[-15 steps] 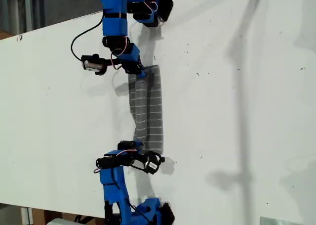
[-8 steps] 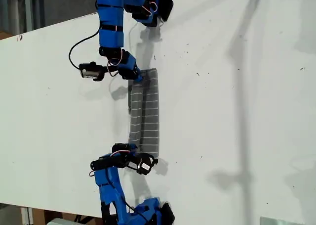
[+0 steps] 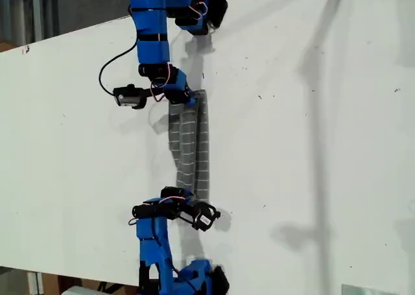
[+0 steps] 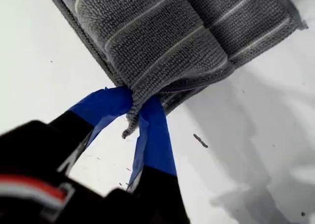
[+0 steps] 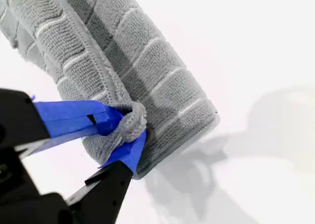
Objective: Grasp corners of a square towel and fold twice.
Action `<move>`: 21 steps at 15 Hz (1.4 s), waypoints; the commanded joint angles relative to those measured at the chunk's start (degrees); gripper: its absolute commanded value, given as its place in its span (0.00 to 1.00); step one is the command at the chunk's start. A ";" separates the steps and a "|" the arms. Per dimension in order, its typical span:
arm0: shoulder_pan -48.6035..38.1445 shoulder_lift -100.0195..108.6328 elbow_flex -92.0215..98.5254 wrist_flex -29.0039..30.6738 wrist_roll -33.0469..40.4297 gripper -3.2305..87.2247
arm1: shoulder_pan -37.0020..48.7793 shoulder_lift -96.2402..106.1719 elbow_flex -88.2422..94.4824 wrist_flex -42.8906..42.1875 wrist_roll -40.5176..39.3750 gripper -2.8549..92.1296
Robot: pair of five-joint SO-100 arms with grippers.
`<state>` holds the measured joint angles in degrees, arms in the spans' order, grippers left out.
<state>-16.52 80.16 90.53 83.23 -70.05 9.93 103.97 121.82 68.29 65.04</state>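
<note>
Both my first gripper (image 4: pixel 134 119) and my second gripper (image 5: pixel 129 128) pinch towel (image 3: pixel 192 146) corners; thin holds could slip if pulled.

We seem to be in a workshop or robotics lab. A large plain white board (image 3: pixel 311 146), scuffed and speckled with small dark marks, serves as our bench. Two blue arms (image 3: pixel 152 29) with bare servo motors and loose red and black wires are mounted at its edges, and beyond the board at the exterior view's left we see a dim grey floor and clutter.
</note>
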 commanded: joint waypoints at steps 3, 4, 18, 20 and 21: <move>4.92 0.53 -1.05 0.62 -3.87 0.03 | -1.23 -0.26 2.02 -0.18 2.11 0.03; 4.57 -0.18 -0.97 0.62 -3.52 0.03 | -1.23 -0.88 2.11 -0.26 2.11 0.03; -2.02 15.29 -3.96 13.36 0.70 0.28 | -0.97 4.83 4.83 1.32 2.55 0.36; -5.45 23.47 2.99 13.36 2.20 0.28 | -0.26 4.66 5.19 0.70 2.11 0.36; -7.38 27.77 7.21 13.01 2.29 0.28 | 0.00 4.48 5.19 0.62 2.02 0.35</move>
<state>-21.53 100.81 94.66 96.06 -68.29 9.32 106.35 127.35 69.43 67.68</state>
